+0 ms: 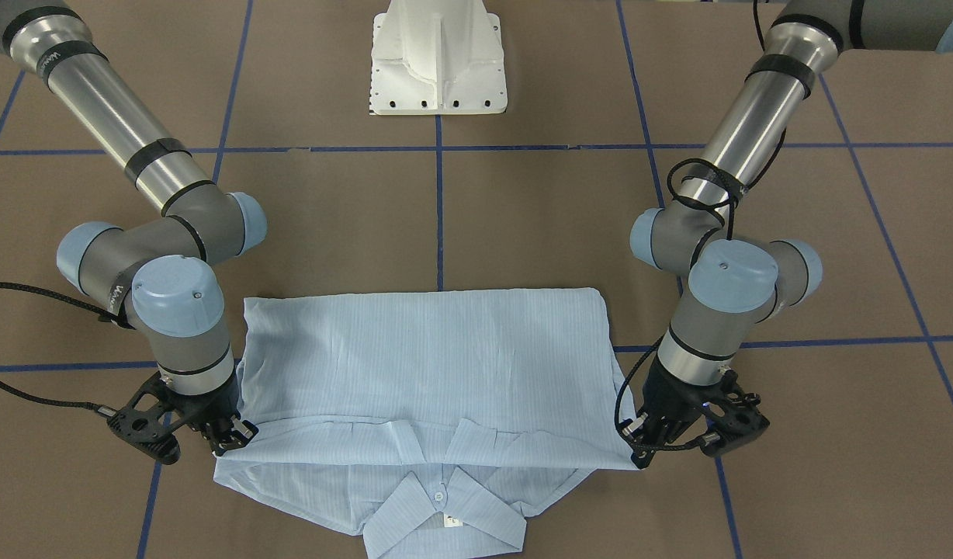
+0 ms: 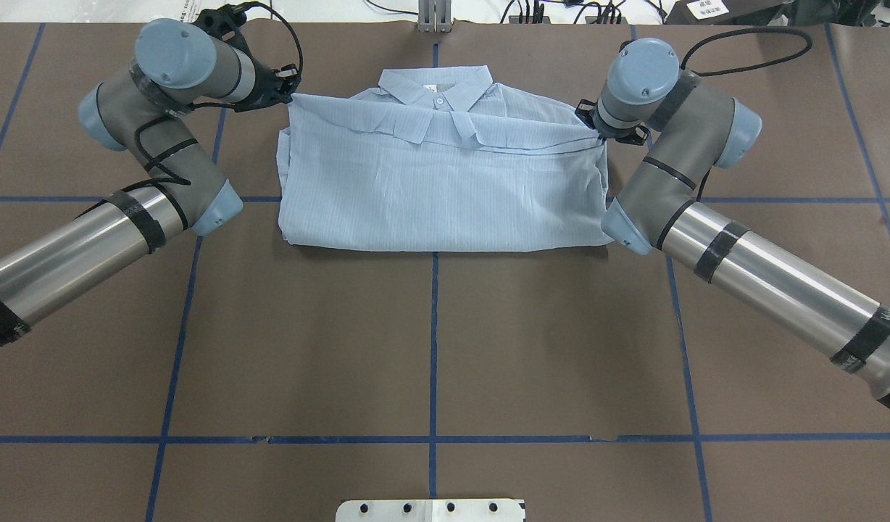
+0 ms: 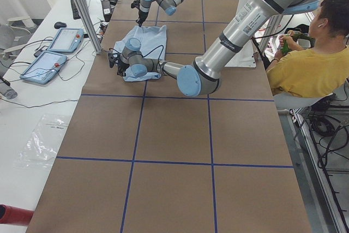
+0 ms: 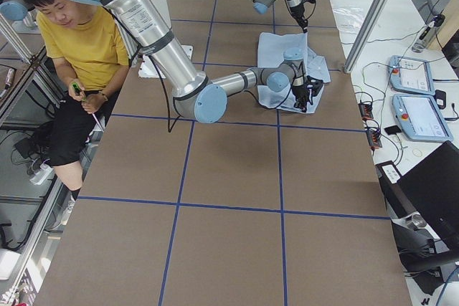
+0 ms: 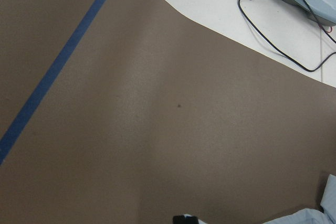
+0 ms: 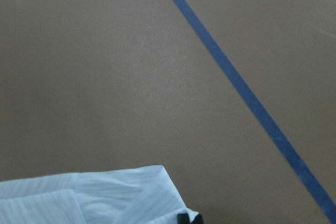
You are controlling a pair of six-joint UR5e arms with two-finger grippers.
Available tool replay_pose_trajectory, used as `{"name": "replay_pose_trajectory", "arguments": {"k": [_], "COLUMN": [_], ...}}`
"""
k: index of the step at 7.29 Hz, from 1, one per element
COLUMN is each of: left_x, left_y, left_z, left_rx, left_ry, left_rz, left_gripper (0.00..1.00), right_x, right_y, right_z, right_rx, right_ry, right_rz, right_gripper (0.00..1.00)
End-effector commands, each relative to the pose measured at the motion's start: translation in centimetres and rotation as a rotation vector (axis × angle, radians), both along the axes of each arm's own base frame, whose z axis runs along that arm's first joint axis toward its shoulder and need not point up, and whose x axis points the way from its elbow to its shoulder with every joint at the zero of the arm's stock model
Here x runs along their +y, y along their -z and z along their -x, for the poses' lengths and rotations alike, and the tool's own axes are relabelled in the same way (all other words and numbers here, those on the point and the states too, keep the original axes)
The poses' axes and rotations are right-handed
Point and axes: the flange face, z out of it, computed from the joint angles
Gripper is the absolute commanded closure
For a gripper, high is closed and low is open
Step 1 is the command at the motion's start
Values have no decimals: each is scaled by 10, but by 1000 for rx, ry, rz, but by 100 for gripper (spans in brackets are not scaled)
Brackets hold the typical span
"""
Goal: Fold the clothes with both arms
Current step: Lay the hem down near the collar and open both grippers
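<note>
- A thin, light blue striped shirt (image 1: 422, 349) lies flat on the brown table (image 1: 538, 217). It sits between the two arms, on the side far from the robot's white base (image 1: 438, 70).
- Its lower half is folded up over the chest. The doubled edge runs straight across just short of the collar (image 1: 445, 505), which shows buttoned beyond the fold.
- The left gripper (image 1: 639, 456) is at one end of that folded edge and the right gripper (image 1: 234, 441) is at the other. Both point down, low over the cloth corners.
- We judge they are placed this way because taking both corners at once keeps the edge level and taut as the layer is laid (one arm alone would let such thin cloth sag).
- The fingers are small and dark against their own shadows. They pinch the corners.
- Each wrist view shows mostly bare table, with only a sliver of shirt at its lower edge.
- We judge this first fold is all but laid. The shirt is wide from side to side, so a fold across it likely remains.
</note>
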Motion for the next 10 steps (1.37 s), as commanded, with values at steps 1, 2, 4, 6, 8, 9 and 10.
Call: {"name": "replay_pose_trajectory", "arguments": {"k": [1,2,4,6,8,9,10], "left_x": [0,0,1,-1,-10,-8,-8], "left_y": [-1,-1,-2,1,12,15,15], "left_z": [-1,-1,-1,2,23,28,28], "left_rx": [-2,-2,-10,-12,2,9,10], "left_ry": [-2,-2,-10,-12,9,11,10], "left_rz": [0,0,-11,-21,-38,-46,-48], "left_gripper": [100,100,30,4,4,4,4], "right_x": [-1,-1,-4,-6,38,84,123], "right_y": [-4,-4,6,27,38,25,16], "right_z": [0,0,0,-12,-45,-60,-68], "right_rx": [9,9,6,-31,-140,-188,-214], "right_ry": [1,1,16,7,51,46,51], "right_rz": [1,1,-19,-40,-54,-26,-6], "right_gripper": [100,100,1,0,0,0,0]}}
